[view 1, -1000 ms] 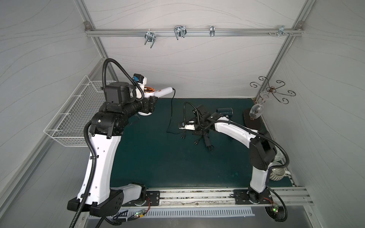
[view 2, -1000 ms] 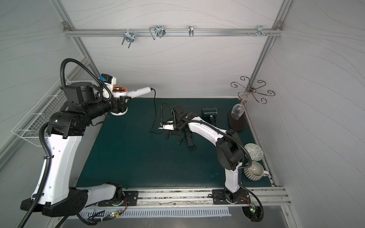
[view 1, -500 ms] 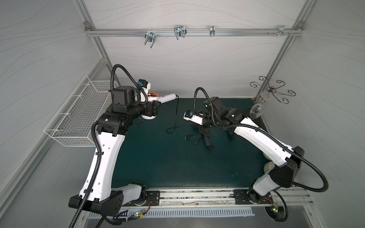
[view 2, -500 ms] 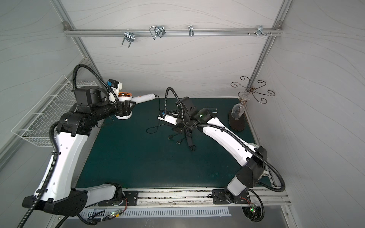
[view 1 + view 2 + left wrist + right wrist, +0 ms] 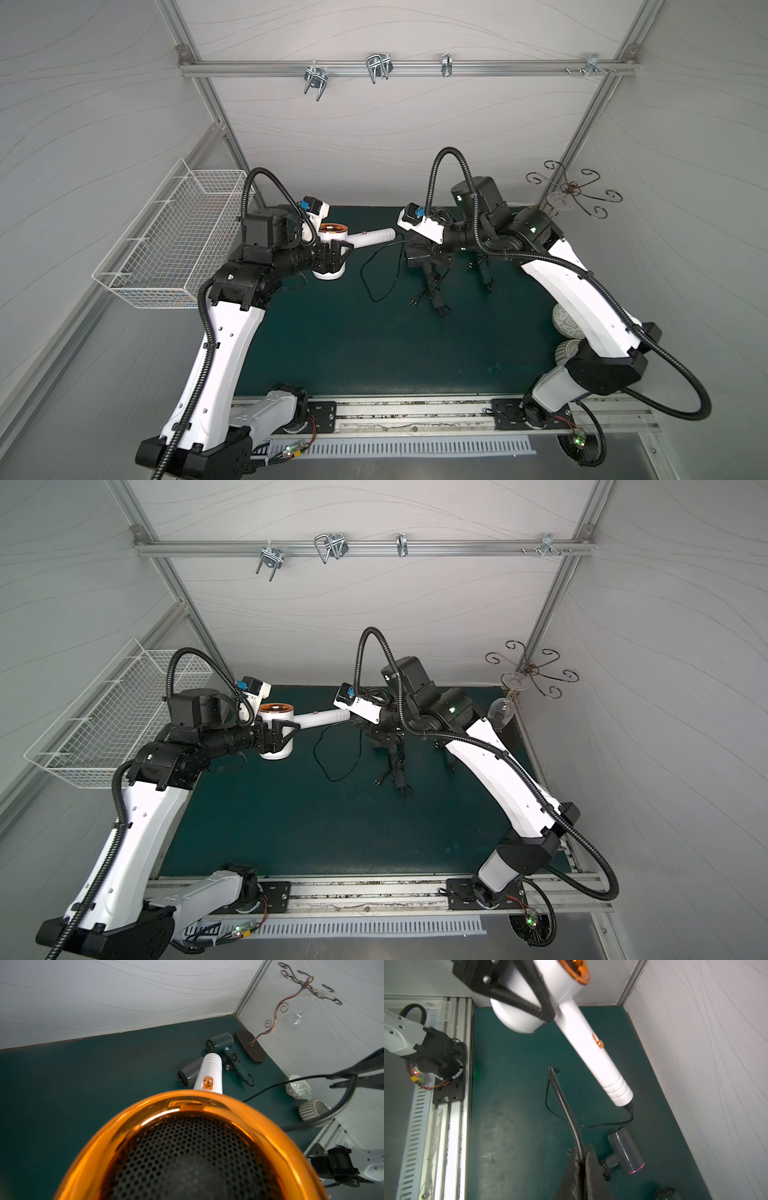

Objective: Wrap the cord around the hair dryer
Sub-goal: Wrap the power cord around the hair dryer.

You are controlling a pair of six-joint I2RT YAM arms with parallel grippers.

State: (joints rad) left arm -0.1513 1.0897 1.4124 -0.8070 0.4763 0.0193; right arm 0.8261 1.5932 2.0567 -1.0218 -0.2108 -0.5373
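Observation:
My left gripper (image 5: 337,257) is shut on the barrel of the white hair dryer (image 5: 328,266), held above the green mat at the back left. Its copper grille (image 5: 187,1147) fills the left wrist view and hides the jaws. One black finger (image 5: 527,999) lies across the barrel. The handle (image 5: 324,719) points toward the right arm. The black cord (image 5: 376,291) leaves the handle's end, sags in a loop to the mat and rises to my right gripper (image 5: 583,1153), which is shut on it. The plug (image 5: 412,303) is held up off the mat.
Two dark hair dryers (image 5: 220,1042) (image 5: 189,1073) with bundled cords lie under the right arm. A wire basket (image 5: 166,241) hangs on the left wall. A scrolled stand (image 5: 569,195) with a wine glass is at the back right. Two patterned bowls (image 5: 561,328) sit beside the right arm.
The right arm has swung its elbow out to the right and lifted, carrying the cord up off the mat. The left arm has brought the hair dryer slightly forward and rightward.

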